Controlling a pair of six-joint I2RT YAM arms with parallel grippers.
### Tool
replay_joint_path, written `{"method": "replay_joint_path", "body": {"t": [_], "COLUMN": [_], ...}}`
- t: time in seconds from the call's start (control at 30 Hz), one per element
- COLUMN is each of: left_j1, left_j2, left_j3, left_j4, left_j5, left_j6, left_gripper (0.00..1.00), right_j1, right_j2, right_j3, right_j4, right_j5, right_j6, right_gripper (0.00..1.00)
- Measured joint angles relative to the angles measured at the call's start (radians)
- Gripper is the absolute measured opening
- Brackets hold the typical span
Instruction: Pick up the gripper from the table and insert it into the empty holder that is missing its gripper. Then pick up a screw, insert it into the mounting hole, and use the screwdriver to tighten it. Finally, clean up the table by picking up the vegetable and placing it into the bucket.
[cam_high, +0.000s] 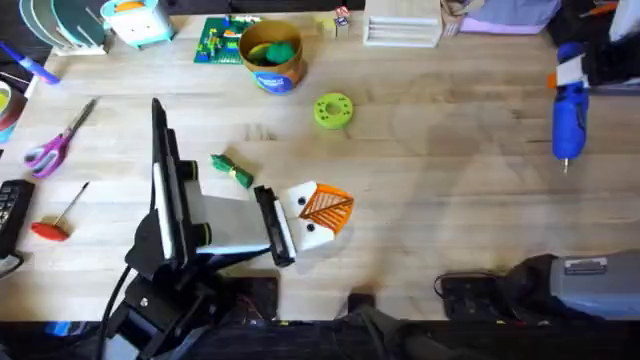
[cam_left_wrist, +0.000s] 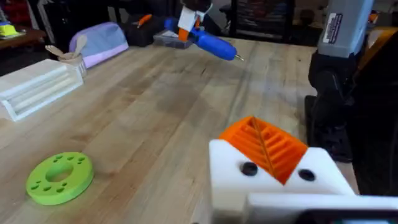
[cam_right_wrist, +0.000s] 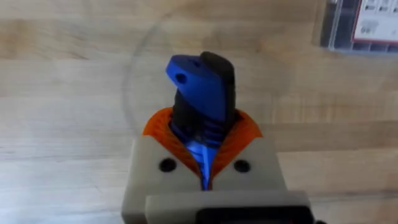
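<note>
Right jaws clenched the screwdriver, left jaws I couldn't tell; with the gripper at the holder, I judged tightening remained, and the vegetable lay outside the bucket.

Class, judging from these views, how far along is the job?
Looks done: the gripper sits against the holder. In hand: the right gripper clamps the screwdriver; whether a screw is in, I cannot tell. Left: the vegetable lies on the table, not in the bucket.
</note>
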Motion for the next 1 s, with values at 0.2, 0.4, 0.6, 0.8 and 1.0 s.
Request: {"method": "replay_joint_path", "body": {"t": [0.2,0.4,0.6,0.8,1.0], "left_j1": [0.000,0.000,0.000,0.000,0.000], "left_j2": [0.000,0.000,0.000,0.000,0.000], "left_j3": [0.000,0.000,0.000,0.000,0.000], "left_j4": [0.000,0.000,0.000,0.000,0.000], "left_j5": [0.000,0.000,0.000,-0.001,-0.001], "left_j6": [0.000,0.000,0.000,0.000,0.000], "left_gripper": [0.012,0.012,0.012,0.012,0.012], "right_j1": [0.087,0.147,0.157,0.157,0.157], "right_j2": [-0.130,-0.305,-0.502,-0.747,-0.957], "right_j3": [0.061,0.070,0.070,0.005,-0.232], "right_j4": [0.020,0.013,-0.047,-0.036,0.120], "right_j5": [-0.088,-0.119,-0.127,-0.147,-0.349], "right_j6": [0.074,0.150,0.190,0.199,0.240], "right_gripper": [0.027,0.027,0.027,0.027,0.027]}}
